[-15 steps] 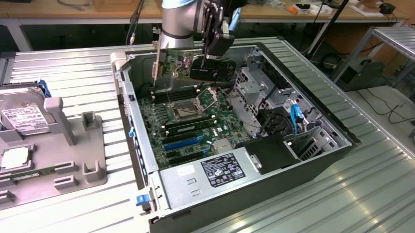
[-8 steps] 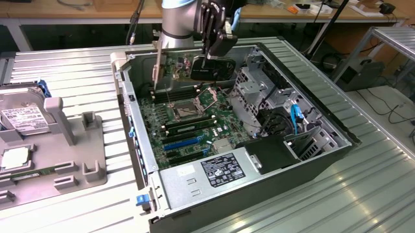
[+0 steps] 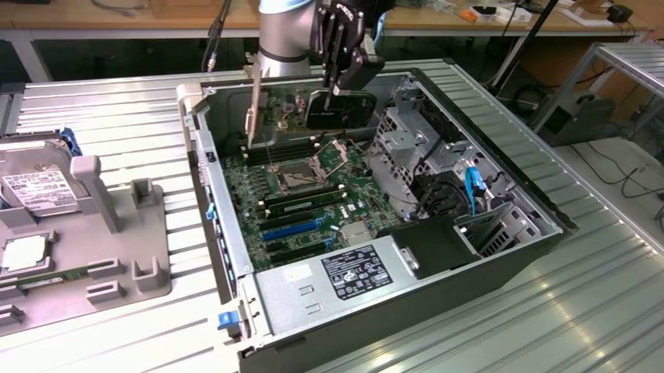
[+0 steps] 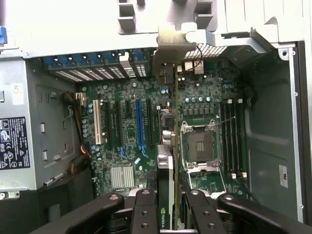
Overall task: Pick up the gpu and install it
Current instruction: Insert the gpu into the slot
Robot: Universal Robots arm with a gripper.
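Gripper point(image 3: 340, 87) clamped on gpu point(image 3: 337, 111) over motherboard point(image 4: 124, 100); we judge install step underway; card edge needs lining up with blue slot point(image 4: 139, 122).

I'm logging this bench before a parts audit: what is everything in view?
computer case: one, black, open on the table
circuit board: one, green, inside the case
power supply: one, silver, inside the case, nearest the exterior camera
cable: one, blue, inside the case
tray: one, grey, exterior view's left
hard drive: one, silver, in the tray
table: one, silver, slatted, under everything
graphics card: one, black, held over the circuit board
arm: one, grey, above the case
gripper: one, black, shut on the graphics card
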